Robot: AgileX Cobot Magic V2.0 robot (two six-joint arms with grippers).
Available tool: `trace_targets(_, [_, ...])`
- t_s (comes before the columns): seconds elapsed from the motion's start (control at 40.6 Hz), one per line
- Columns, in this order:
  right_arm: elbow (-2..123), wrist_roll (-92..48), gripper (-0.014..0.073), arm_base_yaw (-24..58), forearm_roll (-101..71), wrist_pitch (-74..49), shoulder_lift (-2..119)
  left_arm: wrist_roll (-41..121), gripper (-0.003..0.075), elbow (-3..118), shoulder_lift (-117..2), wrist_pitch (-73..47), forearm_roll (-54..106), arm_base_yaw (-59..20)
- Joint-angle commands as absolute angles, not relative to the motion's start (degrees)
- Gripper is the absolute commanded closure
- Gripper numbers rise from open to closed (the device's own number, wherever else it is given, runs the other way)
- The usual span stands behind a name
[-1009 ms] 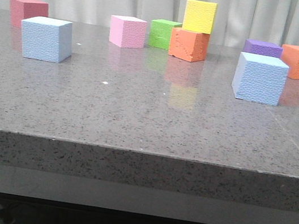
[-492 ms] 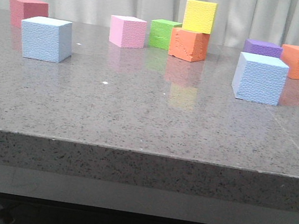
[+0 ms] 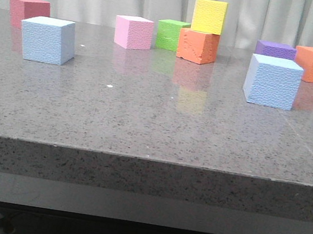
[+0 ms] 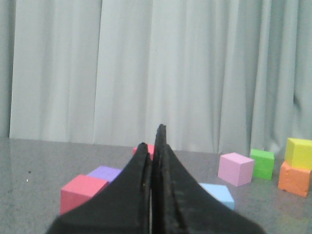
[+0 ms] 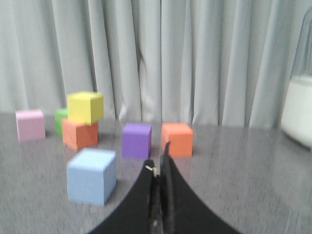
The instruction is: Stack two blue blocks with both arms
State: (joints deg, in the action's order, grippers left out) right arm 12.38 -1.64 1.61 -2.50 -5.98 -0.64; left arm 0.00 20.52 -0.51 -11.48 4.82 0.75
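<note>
My left pincer [image 4: 155,146] is pressed together, empty; the left blue block [image 3: 47,40] peeks out just beyond its tip. My right pincer [image 5: 158,165] is likewise closed, the right blue block [image 3: 272,82] ahead and to its left. Both blocks sit well apart on the table [image 3: 154,129], with bare surface between.

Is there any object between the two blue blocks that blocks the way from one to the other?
Nothing visible does. The left blue block and the right blue block sit apart with bare table between them; the other cubes stand farther back.
</note>
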Motion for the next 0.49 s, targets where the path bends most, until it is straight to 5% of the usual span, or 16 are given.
trace_targets(0.0, [20.5,-2.0,0.072,1.2,-2.2,-8.3,1.6,0.0,0.0741,30.0,-5.1,-15.9,4.4,0.8])
trace_targets(0.197, [33.2,-2.0,0.072,1.2,-2.2,-21.6,11.7,1.0,0.0741,43.6,-16.7,-30.6,3.8,0.8])
trace_targets(0.467, [35.5,-2.0,0.072,1.2,-2.4,-24.5,19.2,1.0,0.0741,44.0,-23.4,-31.9,3.8,0.8])
